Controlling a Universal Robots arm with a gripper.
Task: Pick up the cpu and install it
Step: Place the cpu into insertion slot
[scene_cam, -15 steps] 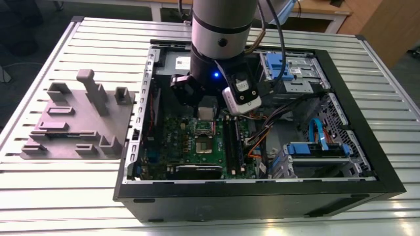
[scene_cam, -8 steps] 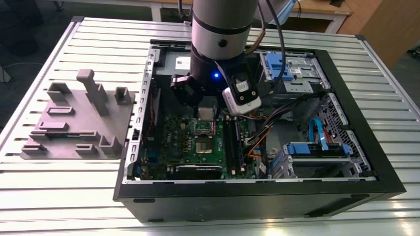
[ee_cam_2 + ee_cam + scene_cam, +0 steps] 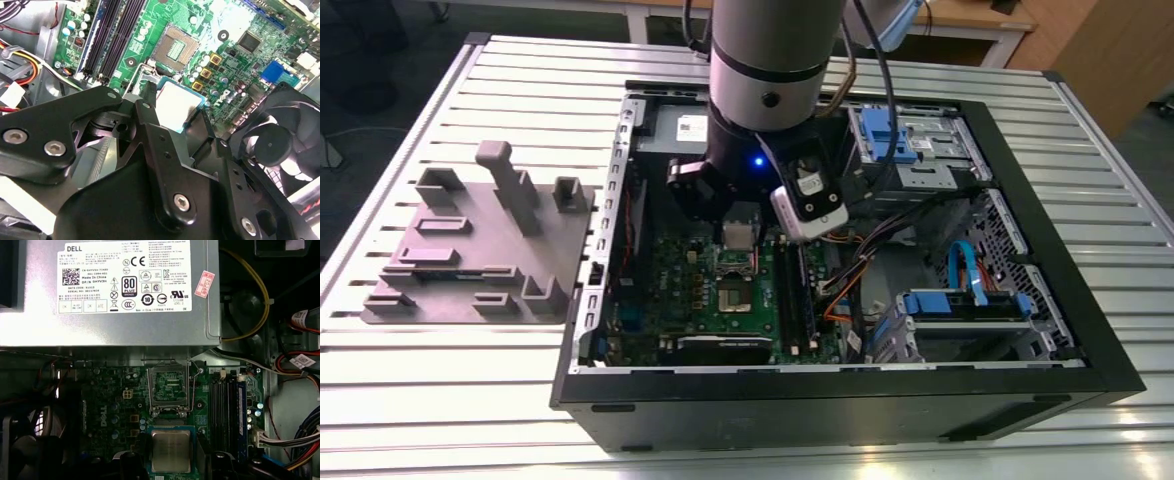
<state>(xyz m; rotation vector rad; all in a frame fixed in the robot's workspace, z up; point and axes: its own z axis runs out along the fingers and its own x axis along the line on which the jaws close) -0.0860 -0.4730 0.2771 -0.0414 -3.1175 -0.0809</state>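
My gripper [image 3: 176, 111] is clamped on the cpu [image 3: 176, 100], with a finger [image 3: 150, 112] pressed against each of two opposite edges and the shiny metal top showing bare between them. In the first wrist view the chip hangs over the motherboard [image 3: 107, 415], just beside the open socket [image 3: 169, 390], inside the computer case [image 3: 854, 400]. I judge it light, stiff and flat, but slick on top and fragile underneath. The thin rim is the place to grip it, held level and gently.

bright even room light; glare on motherboard [image 3: 227, 55]; case [image 3: 827, 400] interior dim.
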